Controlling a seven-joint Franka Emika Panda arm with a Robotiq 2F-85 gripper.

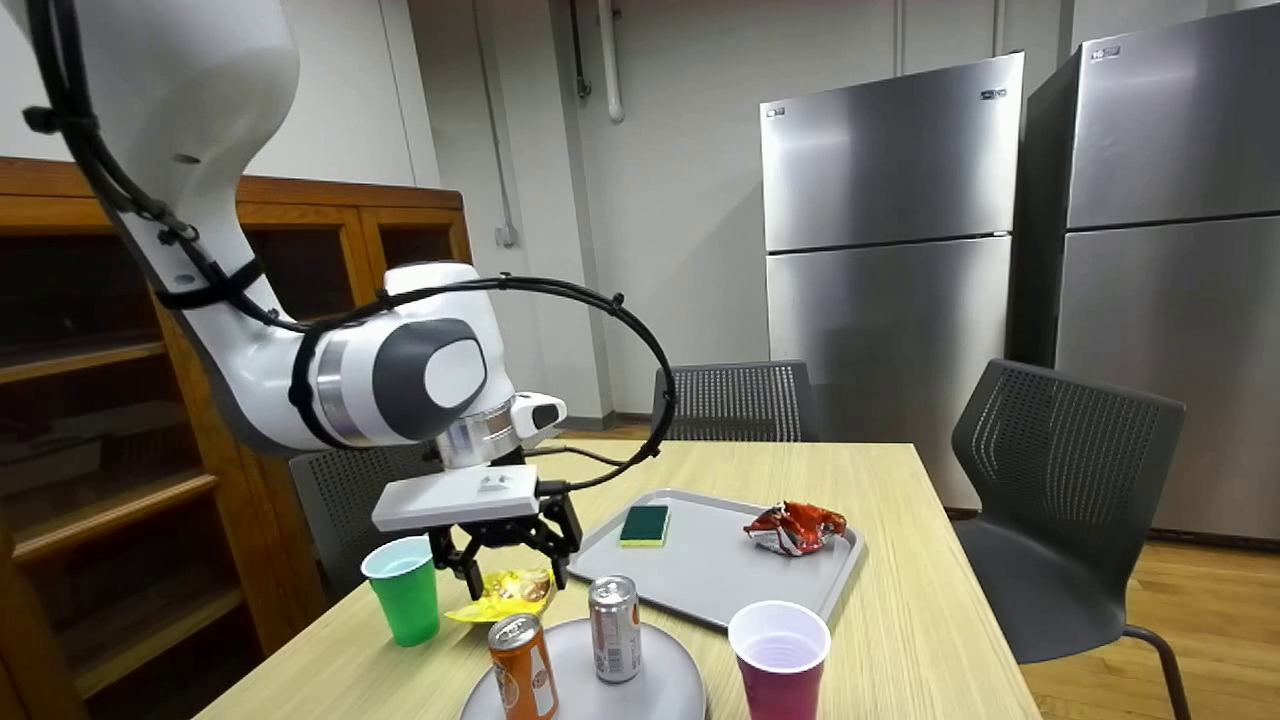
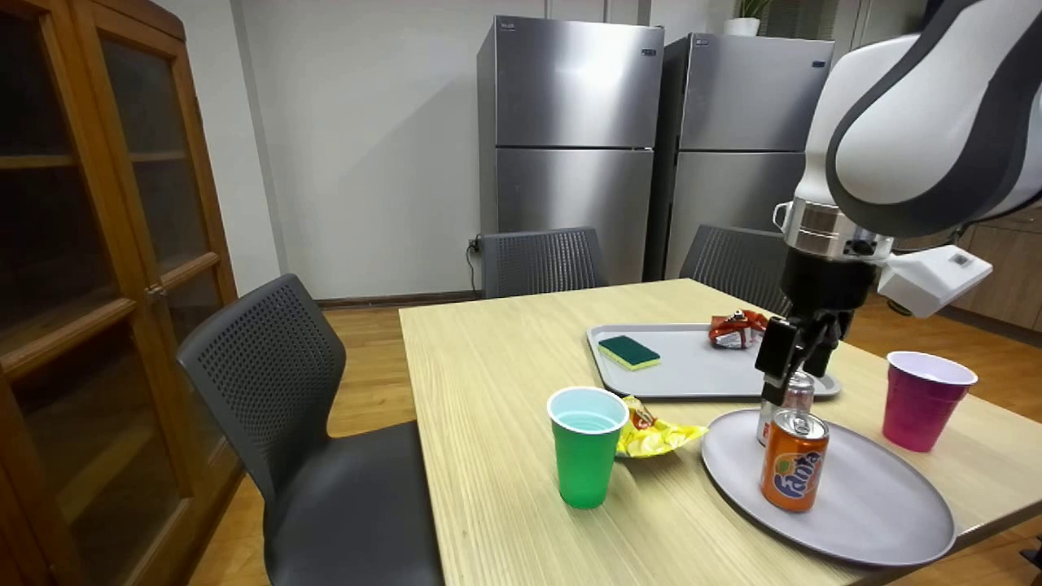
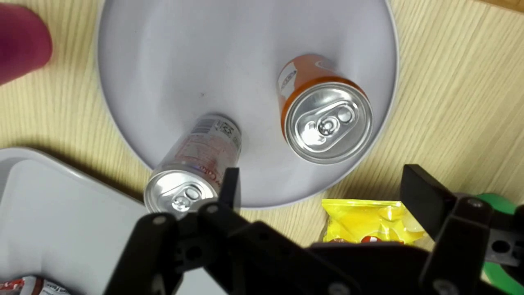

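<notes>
My gripper (image 1: pixel 518 585) is open and empty above the table. In the wrist view its fingers (image 3: pixel 321 184) are wide apart. A crumpled yellow snack bag (image 3: pixel 364 217) lies on the table below, partly between the fingers in that view and partly hidden by the gripper body. It shows in both exterior views (image 1: pixel 510 600) (image 2: pixel 655 439). An orange Fanta can (image 2: pixel 796 464) and a silver Coke can (image 1: pixel 615 635) stand upright on a round grey plate (image 2: pixel 887 513). In the wrist view the left finger overlaps the silver can (image 3: pixel 196 159); contact is not visible.
A green cup (image 2: pixel 586 456) stands beside the yellow bag. A pink cup (image 1: pixel 780 670) stands past the plate. A grey tray (image 1: pixel 700 570) holds a green-yellow sponge (image 1: pixel 645 525) and a red snack bag (image 1: pixel 795 528). Chairs (image 2: pixel 260 391) surround the table; a wooden cabinet (image 2: pixel 122 301) stands behind.
</notes>
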